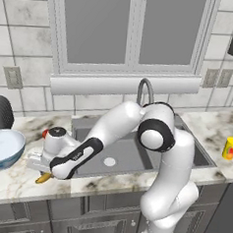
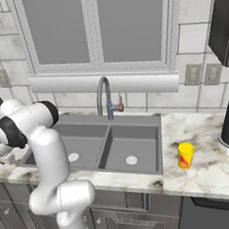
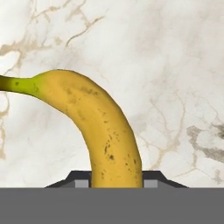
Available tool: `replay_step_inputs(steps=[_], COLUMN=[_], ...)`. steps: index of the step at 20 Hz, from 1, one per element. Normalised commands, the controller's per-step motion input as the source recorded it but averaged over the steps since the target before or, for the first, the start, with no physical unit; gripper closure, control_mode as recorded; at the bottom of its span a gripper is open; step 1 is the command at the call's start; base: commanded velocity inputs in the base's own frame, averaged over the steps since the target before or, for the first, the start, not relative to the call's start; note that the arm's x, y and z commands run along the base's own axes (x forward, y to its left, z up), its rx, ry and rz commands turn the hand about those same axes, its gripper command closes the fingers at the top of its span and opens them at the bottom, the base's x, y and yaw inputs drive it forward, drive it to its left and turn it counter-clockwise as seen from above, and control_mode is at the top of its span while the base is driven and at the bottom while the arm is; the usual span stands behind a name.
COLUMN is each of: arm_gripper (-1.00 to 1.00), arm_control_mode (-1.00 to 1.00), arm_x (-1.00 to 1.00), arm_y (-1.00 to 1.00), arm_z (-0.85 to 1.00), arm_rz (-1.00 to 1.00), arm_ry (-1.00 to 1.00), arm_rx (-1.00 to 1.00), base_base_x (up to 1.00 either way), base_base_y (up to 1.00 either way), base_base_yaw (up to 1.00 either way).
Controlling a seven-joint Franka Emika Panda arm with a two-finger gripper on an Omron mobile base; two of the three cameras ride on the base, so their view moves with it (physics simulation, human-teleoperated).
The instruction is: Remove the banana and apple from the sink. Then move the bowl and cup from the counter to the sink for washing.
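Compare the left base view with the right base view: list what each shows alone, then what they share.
Left base view alone: the bowl on the counter left of the sink and a small red apple by the arm's wrist.
Right base view alone: both sink basins with their drains.
Shared: a yellow banana tip under the hand, the faucet, the yellow cup right of the sink, the window.

A window (image 1: pixel 132 28) with two grey panes sits in a pale tiled wall (image 1: pixel 25 38). A white sill (image 1: pixel 125 84) runs below it. Outlets (image 2: pixel 201 74) are mounted on the wall. Grey cabinets (image 2: pixel 140 220) form the base units.
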Motion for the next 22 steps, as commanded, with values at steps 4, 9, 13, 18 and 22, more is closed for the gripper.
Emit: replay_step_inputs(steps=[4,9,13,18,22], arm_gripper=[1.00,-1.00,-1.00,-1.00,-1.00], arm_control_mode=[-1.00,-1.00,-1.00,-1.00,-1.00], arm_x=[0.00,0.00,0.00,0.00,0.00], arm_y=[0.00,0.00,0.00,0.00,0.00], arm_z=[-0.11,-0.13,-0.10,-0.01,0.03], arm_rz=[-0.05,-0.05,-0.06,-0.03,-0.02], arm_ry=[0.01,0.03,0.04,0.00,0.00], arm_rx=[-0.01,-0.02,-0.05,-0.01,0.00], base_base_x=[0.00,0.00,0.00,0.00,0.00], base_base_y=[0.00,0.00,0.00,0.00,0.00], base_base_yaw=[0.00,0.00,0.00,0.00,0.00])
